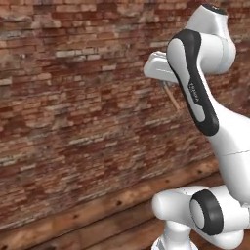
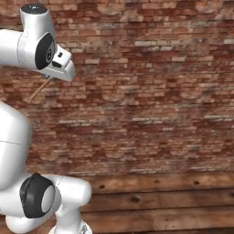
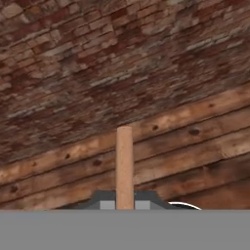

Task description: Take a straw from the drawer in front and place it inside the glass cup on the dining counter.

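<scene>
claw [image 3: 125, 205] pinching shut on the straw [image 3: 124, 166] near its base | straw riding high in the air, facing brick wall [image 2: 160, 82] and wood floor [image 2: 160, 205] | handling: judging it light, stiff, thin, maybe slippery; gripping low end leaves the tip free for the cup

Brownish-orange straw [image 3: 124, 166] aloft, tilted

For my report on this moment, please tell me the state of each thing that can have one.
straw: out of the drawer, clamped between the fingertips, lifted in the air before the brick wall, not yet in any cup.
gripper: shut on the straw, raised high.
</scene>
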